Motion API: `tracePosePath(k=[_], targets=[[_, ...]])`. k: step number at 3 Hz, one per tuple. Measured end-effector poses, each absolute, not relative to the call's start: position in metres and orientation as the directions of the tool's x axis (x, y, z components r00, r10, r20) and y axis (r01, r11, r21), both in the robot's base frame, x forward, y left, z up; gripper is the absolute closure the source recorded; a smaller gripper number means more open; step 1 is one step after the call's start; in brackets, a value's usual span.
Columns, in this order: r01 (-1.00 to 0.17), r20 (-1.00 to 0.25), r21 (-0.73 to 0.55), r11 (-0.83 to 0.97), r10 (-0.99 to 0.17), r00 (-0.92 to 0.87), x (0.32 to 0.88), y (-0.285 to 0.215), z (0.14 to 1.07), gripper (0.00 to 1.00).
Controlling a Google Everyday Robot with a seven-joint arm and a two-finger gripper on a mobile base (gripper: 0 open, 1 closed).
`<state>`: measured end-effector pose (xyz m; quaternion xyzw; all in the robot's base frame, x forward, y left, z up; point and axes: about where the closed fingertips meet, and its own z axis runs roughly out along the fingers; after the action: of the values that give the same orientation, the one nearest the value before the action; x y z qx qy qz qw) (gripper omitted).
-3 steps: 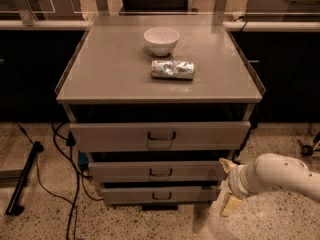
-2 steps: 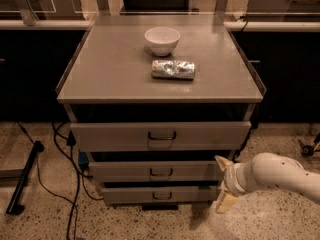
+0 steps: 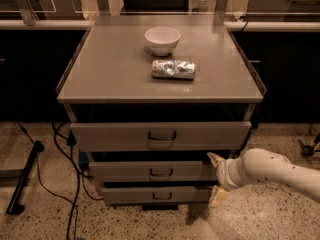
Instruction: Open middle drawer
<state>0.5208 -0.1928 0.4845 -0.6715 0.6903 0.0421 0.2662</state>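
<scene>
Since one second ago the pincer point(image 3: 217, 178) has moved a little to the left and slightly upward, so it is now right at the right end of the middle drawer point(image 3: 125, 171), where before it was a bit lower and further right. Its white arm point(image 3: 272, 171) comes in from the right edge of the camera view, low over the speckled floor point(image 3: 280, 219). The pincer is released, with its two fingers spread wide one above the other: the upper one is at the top right corner of the middle drawer front, and the lower one is beside the right end of the bottom drawer point(image 3: 130, 195). The middle drawer sits second of three, under the wider top drawer point(image 3: 115, 135), and its small dark handle point(image 3: 161, 172) at the centre is well apart from the pincer. Nothing else has changed place. On the bench point(image 3: 110, 69) the white bowl point(image 3: 162, 40) stands at the back, and the crumpled silver packet point(image 3: 173, 69) lies just in front of it. Dark cables point(image 3: 65, 184) lie on the floor at the left.
</scene>
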Motion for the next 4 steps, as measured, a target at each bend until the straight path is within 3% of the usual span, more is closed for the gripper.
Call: tracePosePath(k=[4], targets=[[-0.961,-0.428,-0.244,0.128,-0.904,-0.011,0.579,-0.186,0.423,0.0]])
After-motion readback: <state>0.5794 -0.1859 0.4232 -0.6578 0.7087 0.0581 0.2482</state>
